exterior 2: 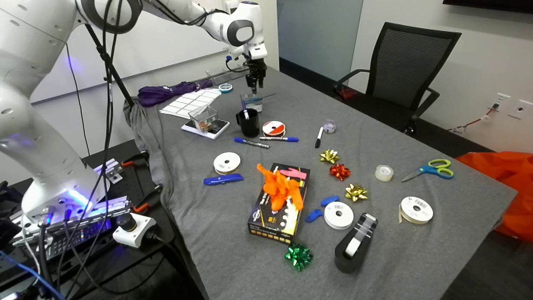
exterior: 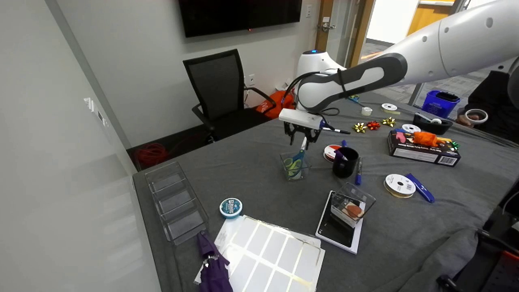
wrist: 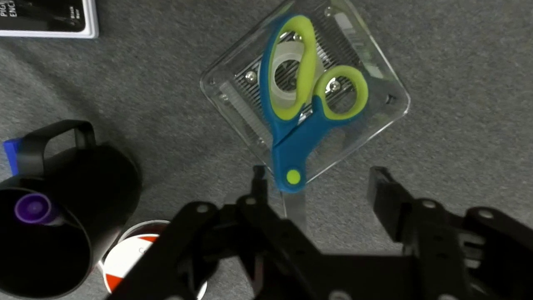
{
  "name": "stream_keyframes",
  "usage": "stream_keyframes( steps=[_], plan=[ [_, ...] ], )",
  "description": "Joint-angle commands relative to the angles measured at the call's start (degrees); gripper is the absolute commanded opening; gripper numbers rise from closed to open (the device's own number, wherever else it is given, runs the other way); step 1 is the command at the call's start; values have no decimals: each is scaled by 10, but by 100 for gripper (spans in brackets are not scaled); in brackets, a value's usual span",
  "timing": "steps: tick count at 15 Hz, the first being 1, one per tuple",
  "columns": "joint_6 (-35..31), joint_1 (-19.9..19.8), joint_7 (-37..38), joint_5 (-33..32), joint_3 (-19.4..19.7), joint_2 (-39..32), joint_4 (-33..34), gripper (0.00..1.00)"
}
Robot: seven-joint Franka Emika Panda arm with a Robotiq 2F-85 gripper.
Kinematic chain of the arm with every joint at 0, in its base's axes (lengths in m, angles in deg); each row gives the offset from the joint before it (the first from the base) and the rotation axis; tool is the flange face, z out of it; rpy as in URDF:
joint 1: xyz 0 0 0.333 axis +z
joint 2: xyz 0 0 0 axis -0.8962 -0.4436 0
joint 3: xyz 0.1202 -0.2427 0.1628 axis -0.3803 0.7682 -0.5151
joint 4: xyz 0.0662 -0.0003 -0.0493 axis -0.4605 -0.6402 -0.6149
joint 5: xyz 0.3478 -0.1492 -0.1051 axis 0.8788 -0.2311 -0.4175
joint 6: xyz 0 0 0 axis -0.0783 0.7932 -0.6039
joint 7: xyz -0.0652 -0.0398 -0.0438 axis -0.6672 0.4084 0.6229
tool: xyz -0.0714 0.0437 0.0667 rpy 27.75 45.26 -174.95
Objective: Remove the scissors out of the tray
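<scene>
The scissors [wrist: 287, 154], with blue and green handles, lean in the clear tray [wrist: 393, 118] with handles down and grey blades sticking out over the rim. They also show in both exterior views [exterior: 296, 164] [exterior 2: 252, 100]. The tray stands on the grey table in both exterior views [exterior: 307, 169] [exterior 2: 255, 107]. My gripper [wrist: 318, 179] is open above the tray's edge, with the blades between its fingers but nearer the left finger in the wrist view. It shows in both exterior views [exterior: 300, 142] [exterior 2: 255, 86]. The blade tips are hidden behind the gripper in the wrist view.
A black mug [wrist: 112, 179] with a purple marker stands close to the tray, beside a red and white ribbon spool [wrist: 129, 256]. A white tape roll [wrist: 287, 50] lies under the scissors' handles. Another scissors [exterior 2: 435, 168] lies on the far table. A clear box [exterior: 367, 198] stands nearby.
</scene>
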Motion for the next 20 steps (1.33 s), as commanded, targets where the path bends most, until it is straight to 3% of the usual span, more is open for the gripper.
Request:
stream_keyframes(
  steps=[1, 4, 7, 9, 10, 12, 18, 20],
  plan=[
    [-3, 7, 15, -10, 15, -30, 33, 71],
    [-5, 8, 18, -19, 21, -41, 40, 62],
    [-9, 10, 21, -30, 27, -48, 43, 64],
    [-11, 11, 22, -38, 30, -52, 46, 76],
    [-12, 11, 23, -41, 31, -53, 46, 42],
    [-14, 11, 22, -45, 32, -55, 47, 44],
    [-11, 11, 22, -47, 30, -53, 48, 2],
    [-8, 10, 18, -45, 27, -45, 42, 3]
  ],
)
